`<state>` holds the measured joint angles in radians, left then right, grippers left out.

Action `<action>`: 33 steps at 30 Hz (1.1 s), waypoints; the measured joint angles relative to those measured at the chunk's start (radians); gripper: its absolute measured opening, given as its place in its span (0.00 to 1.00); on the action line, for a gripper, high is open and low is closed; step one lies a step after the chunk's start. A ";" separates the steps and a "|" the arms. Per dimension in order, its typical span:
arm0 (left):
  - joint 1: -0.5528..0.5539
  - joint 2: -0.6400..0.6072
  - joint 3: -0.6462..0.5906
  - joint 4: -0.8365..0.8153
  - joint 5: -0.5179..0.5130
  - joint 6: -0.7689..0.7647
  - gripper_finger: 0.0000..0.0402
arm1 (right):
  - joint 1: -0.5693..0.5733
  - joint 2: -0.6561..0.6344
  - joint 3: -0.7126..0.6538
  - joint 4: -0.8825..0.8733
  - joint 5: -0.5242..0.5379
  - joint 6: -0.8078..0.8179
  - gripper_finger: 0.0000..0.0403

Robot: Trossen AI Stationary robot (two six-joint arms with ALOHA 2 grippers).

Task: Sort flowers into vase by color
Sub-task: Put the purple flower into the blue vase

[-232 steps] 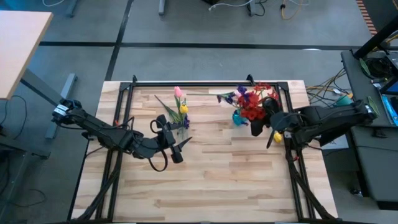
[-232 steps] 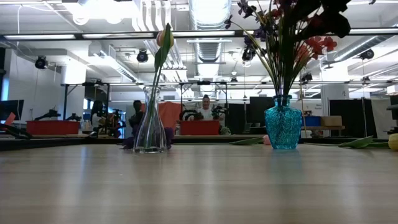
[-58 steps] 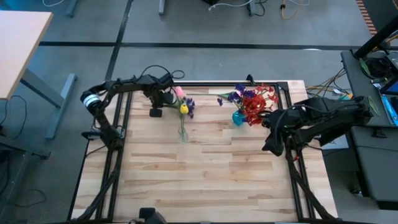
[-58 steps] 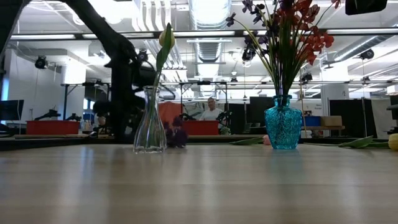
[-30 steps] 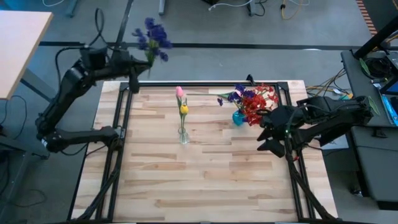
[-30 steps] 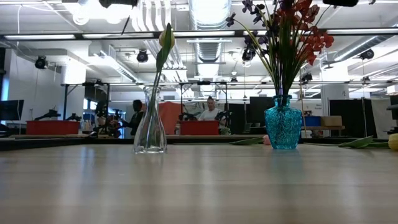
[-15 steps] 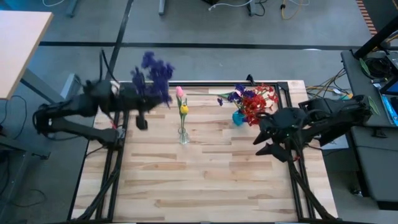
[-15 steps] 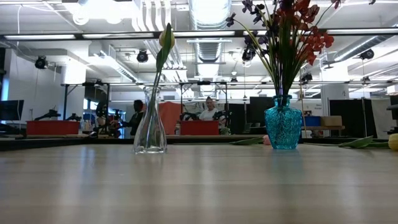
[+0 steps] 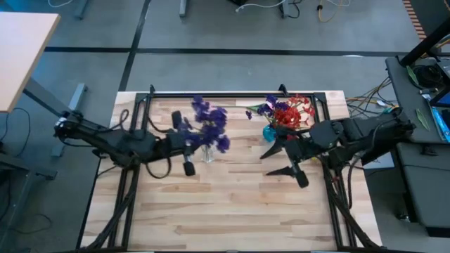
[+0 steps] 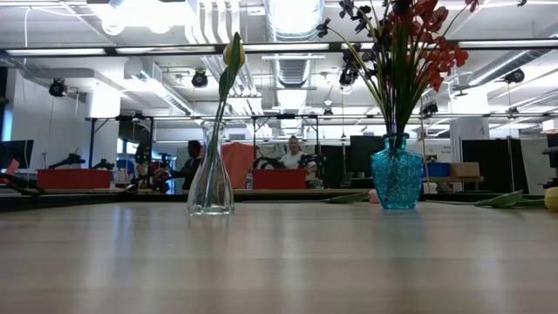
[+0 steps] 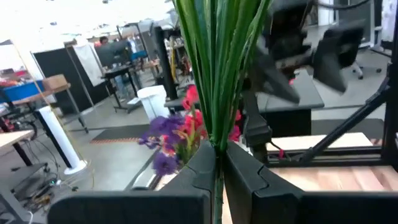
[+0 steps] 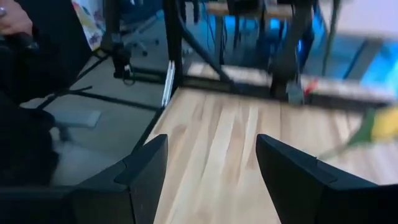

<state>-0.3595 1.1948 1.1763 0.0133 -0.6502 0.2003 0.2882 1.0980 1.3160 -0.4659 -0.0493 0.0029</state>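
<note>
My left gripper (image 9: 190,143) is shut on a purple flower spray (image 9: 208,126), whose blossoms hang over the clear vase (image 9: 206,153) at the table's middle left. In the low view the clear vase (image 10: 210,174) holds a tulip bud (image 10: 232,51) and no gripper shows. The blue vase (image 9: 268,132) holds red and purple flowers (image 9: 288,112). My right gripper (image 9: 283,162) stands open just near of the blue vase, with nothing between its fingers (image 12: 146,165). My left gripper pinches the purple spray's bundle of green stems (image 11: 216,140) between its two fingers (image 11: 202,163). The fingers come level from the table's left and lie across the stems. The stems rise upright from the hold, and the spray is lifted clear of the table.
A yellow tulip bud (image 10: 551,199) and green leaves (image 10: 510,199) lie on the table at the far right. A black frame (image 9: 232,93) runs along the table's far edge and sides. Bare wood (image 9: 239,211) fills the near half. People show in the room beyond (image 10: 292,153).
My left gripper has risen and swung back from beyond the table's far left corner toward the right and near, bringing the purple spray over the clear vase. My right gripper has gone toward the table's left and turned, staying open.
</note>
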 joint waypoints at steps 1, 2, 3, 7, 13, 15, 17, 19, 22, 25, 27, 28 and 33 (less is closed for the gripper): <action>0.000 0.018 0.006 0.000 0.003 -0.004 0.00 | 0.000 0.013 0.004 0.033 -0.001 -0.026 0.58; 0.000 0.036 0.013 -0.001 0.003 -0.006 0.00 | 0.000 0.024 0.007 0.064 -0.002 -0.054 0.58; 0.000 0.054 0.021 -0.001 0.004 -0.007 0.00 | 0.000 0.035 0.012 0.084 -0.002 -0.081 0.58; -0.005 0.113 0.049 0.011 0.005 -0.007 0.00 | 0.000 0.079 0.045 0.127 0.034 -0.163 0.58; -0.016 0.171 0.060 0.062 0.043 -0.003 0.00 | -0.006 0.133 0.073 0.249 0.135 -0.227 0.59; -0.016 0.181 0.060 0.083 0.044 0.000 0.00 | -0.010 0.145 0.085 0.255 0.128 -0.222 0.60; -0.015 0.194 0.060 0.093 0.043 0.000 0.00 | -0.012 0.161 0.104 0.263 0.129 -0.204 0.64; -0.015 0.206 0.060 0.112 0.048 0.010 0.00 | -0.020 0.175 0.114 0.257 0.129 -0.183 0.69; -0.017 0.215 0.061 0.141 0.072 0.026 0.00 | -0.036 0.196 0.124 0.262 0.148 -0.171 0.76; -0.018 0.220 0.067 0.148 0.076 0.027 0.00 | -0.046 0.210 0.130 0.264 0.214 -0.177 0.81; -0.017 0.220 0.066 0.153 0.077 0.027 0.00 | -0.051 0.216 0.131 0.277 0.235 -0.178 0.83; -0.017 0.220 0.065 0.155 0.077 0.026 0.00 | -0.053 0.221 0.131 0.289 0.234 -0.179 0.84; -0.017 0.238 0.062 0.182 0.077 0.023 0.00 | -0.053 0.244 0.131 0.354 0.202 -0.205 0.84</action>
<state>-0.3763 1.4324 1.2386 0.1952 -0.5729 0.2234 0.2348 1.3417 1.4467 -0.1115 0.1522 -0.2018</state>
